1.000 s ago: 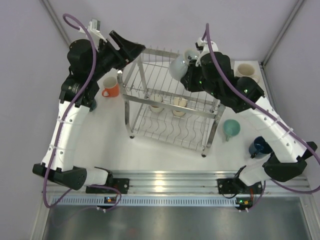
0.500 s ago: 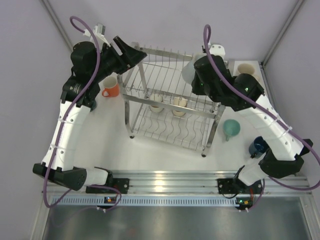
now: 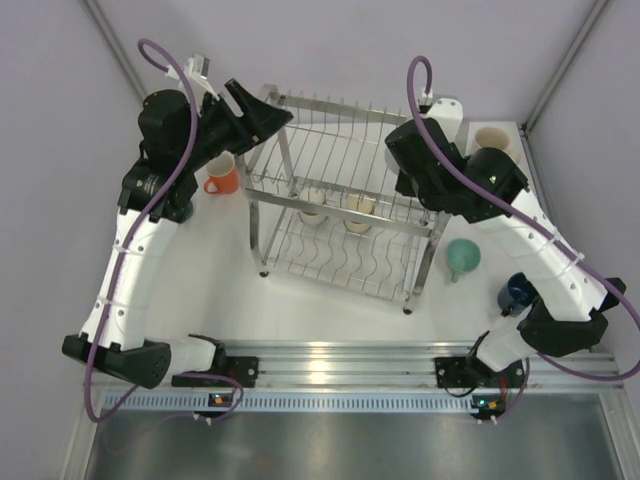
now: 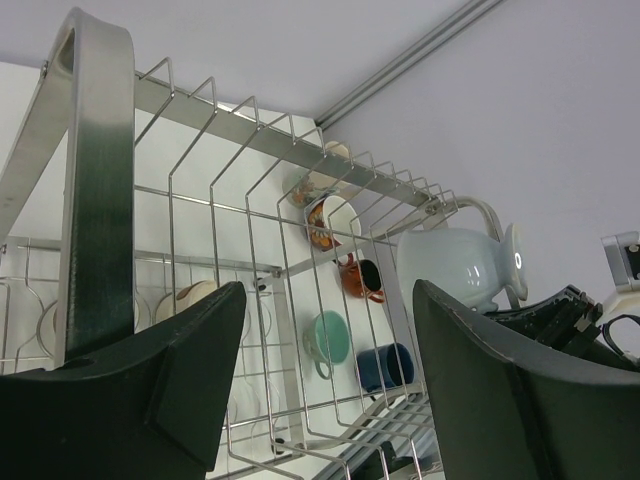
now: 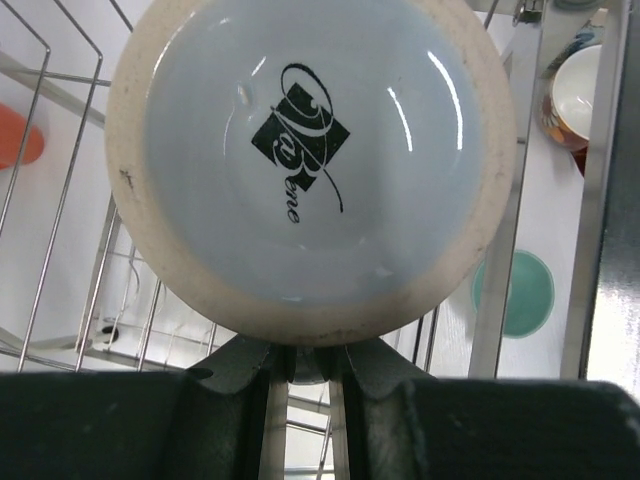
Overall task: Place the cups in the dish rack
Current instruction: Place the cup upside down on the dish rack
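My right gripper [image 5: 308, 362] is shut on the handle of a pale blue-grey cup [image 5: 310, 150]. The cup's printed base faces the wrist camera, above the dish rack's wires [image 5: 590, 200]. In the left wrist view this cup [image 4: 455, 265] hangs by the rack's far right side. In the top view the right wrist [image 3: 430, 150] hides it. My left gripper [image 3: 262, 110] is open and holds nothing, over the back left corner post of the dish rack [image 3: 345, 105]. Two cream cups [image 3: 313, 205] [image 3: 358, 208] sit on the lower tier.
An orange cup [image 3: 222, 178] stands left of the rack. Right of it are a mint cup [image 3: 463, 258], a navy cup [image 3: 520, 292] and a cream cup [image 3: 493, 140]. A printed cup [image 5: 575, 95] and a red cup [image 4: 358, 277] lie beyond the rack.
The right arm carried the pale cup rightward and toward the front over the rack's right side, where the wrist now covers it from above. The left gripper shifted only slightly.
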### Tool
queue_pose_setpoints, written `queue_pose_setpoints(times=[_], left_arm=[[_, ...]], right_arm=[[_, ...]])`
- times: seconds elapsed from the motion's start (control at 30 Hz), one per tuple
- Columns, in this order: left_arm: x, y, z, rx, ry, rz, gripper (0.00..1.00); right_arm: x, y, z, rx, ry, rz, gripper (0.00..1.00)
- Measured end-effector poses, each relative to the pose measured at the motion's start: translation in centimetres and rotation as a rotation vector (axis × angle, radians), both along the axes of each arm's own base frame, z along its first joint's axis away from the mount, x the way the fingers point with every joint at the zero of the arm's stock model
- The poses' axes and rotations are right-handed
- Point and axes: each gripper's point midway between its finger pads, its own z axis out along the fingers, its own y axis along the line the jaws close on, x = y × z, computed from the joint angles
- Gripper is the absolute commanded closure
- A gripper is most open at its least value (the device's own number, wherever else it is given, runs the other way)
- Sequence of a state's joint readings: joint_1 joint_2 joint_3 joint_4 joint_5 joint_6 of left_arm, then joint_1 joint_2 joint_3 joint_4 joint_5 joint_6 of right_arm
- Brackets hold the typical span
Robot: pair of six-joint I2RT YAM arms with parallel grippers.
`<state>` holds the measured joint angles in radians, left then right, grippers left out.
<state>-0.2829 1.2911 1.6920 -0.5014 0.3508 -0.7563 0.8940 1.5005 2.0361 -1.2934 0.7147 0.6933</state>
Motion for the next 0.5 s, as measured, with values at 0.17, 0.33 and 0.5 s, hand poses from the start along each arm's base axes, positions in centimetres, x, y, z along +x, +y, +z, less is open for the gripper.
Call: queue_pose_setpoints(times=[0.17,0.33,0.5], left_arm=[[-0.1,0.0,0.0,0.000,0.000,0.000,0.27],[-0.1,0.1,0.1,0.000,-0.003,0.001,0.27],[-0.1,0.2,-0.1,0.001,0.001,0.003,0.27]], right_arm=[[-0.1,-0.6,-0.2,-0.007,0.002,-0.031,1.00],[-0.2,-1.1,-0.3,-0.016,0.004,-0.058,1.00],[0.0,-1.3,-0.7,-0.030,0.009,-0.078,1.00]])
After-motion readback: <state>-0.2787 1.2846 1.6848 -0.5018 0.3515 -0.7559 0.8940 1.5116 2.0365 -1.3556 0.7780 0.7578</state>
